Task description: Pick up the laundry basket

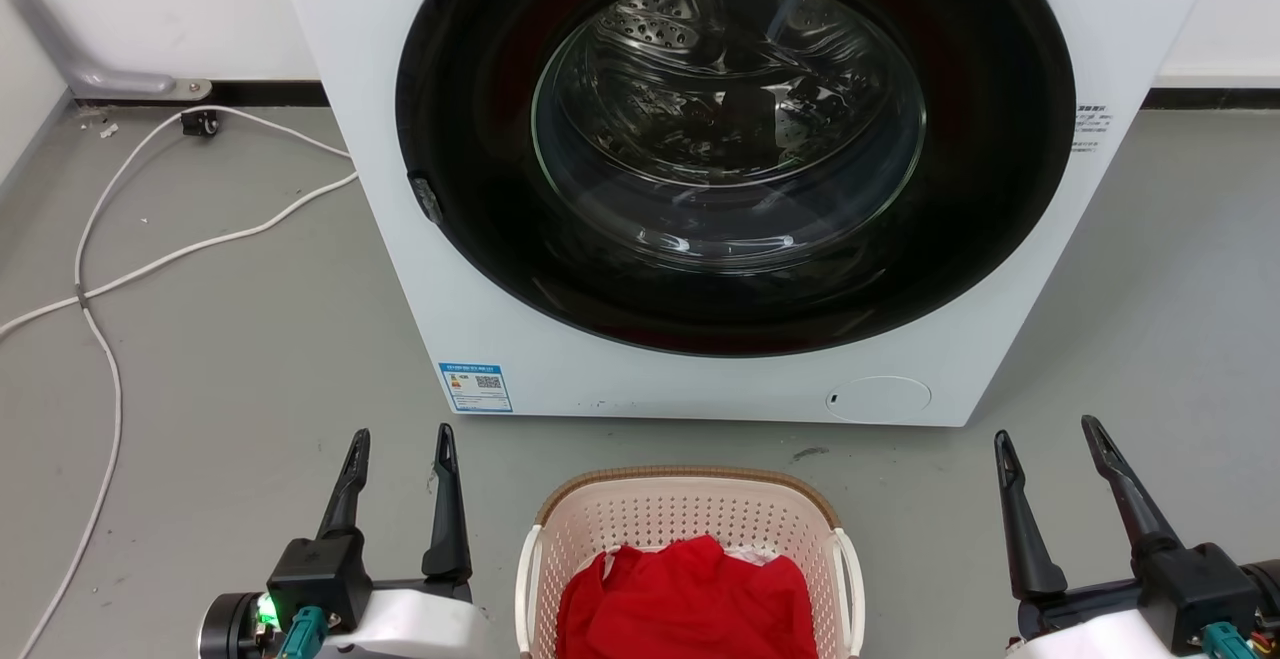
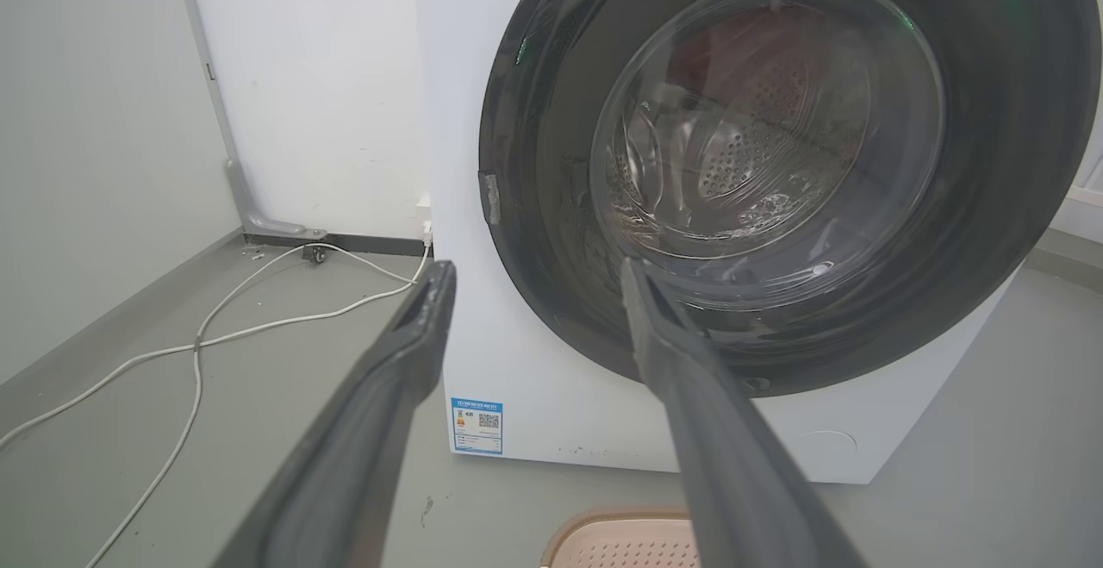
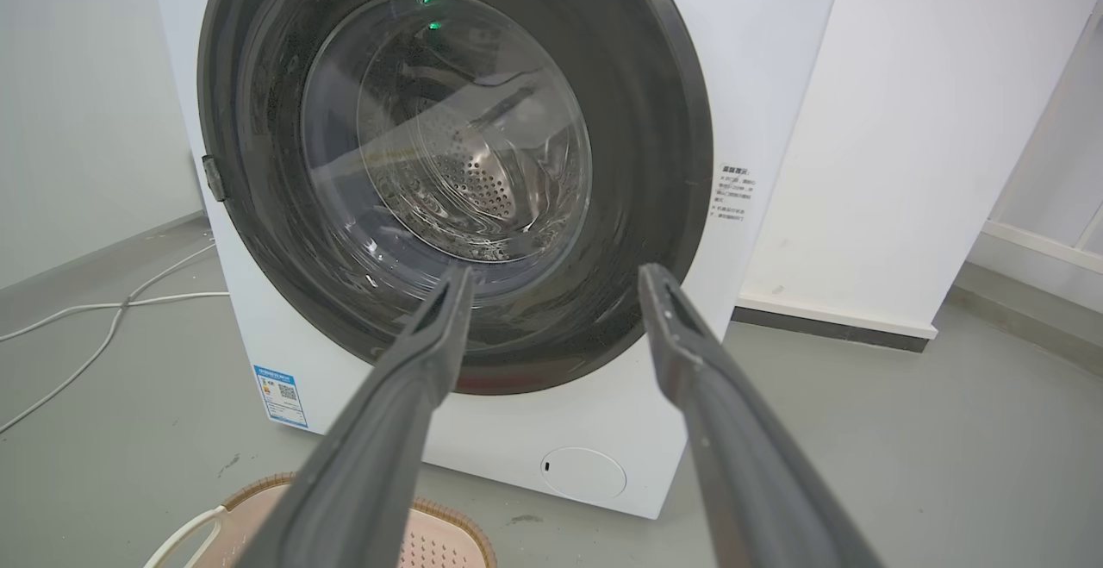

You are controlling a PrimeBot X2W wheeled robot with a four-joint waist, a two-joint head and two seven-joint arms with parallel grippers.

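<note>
The rounded pale pink-beige plastic laundry basket [image 1: 690,517], perforated and edged with a brown woven-look rim, stands on the grey floor just in front of the white front-loading washing machine [image 1: 400,239], below the machine's round dark glass door [image 1: 480,59], which is shut. A crumpled red cloth [image 1: 690,599] lies inside it. Its two white side handles [image 1: 527,579] face toward the machine's left and right sides, and nothing touches either of them.

The left gripper [image 1: 402,432] is in front of the machine's lower left corner, and the right gripper [image 1: 1044,429] is in front of its lower right corner. Both point toward the machine. Each has its two long dark fingers spread wide apart with nothing between them. In both wrist views the fingers aim at the machine's door, and the basket's rim is low at the bottom edge. From this I judge that both grippers are above and short of the handles.

By this showing no part of the pickup is done: no reach to the handles, no grip, no lift. What remains seems to be to bring each gripper down and inward to its handle, close on it, and raise both sides evenly so the cloth stays in.

A white cable [image 1: 150,259] trails over the floor to the left of the machine, well apart from the work.
</note>
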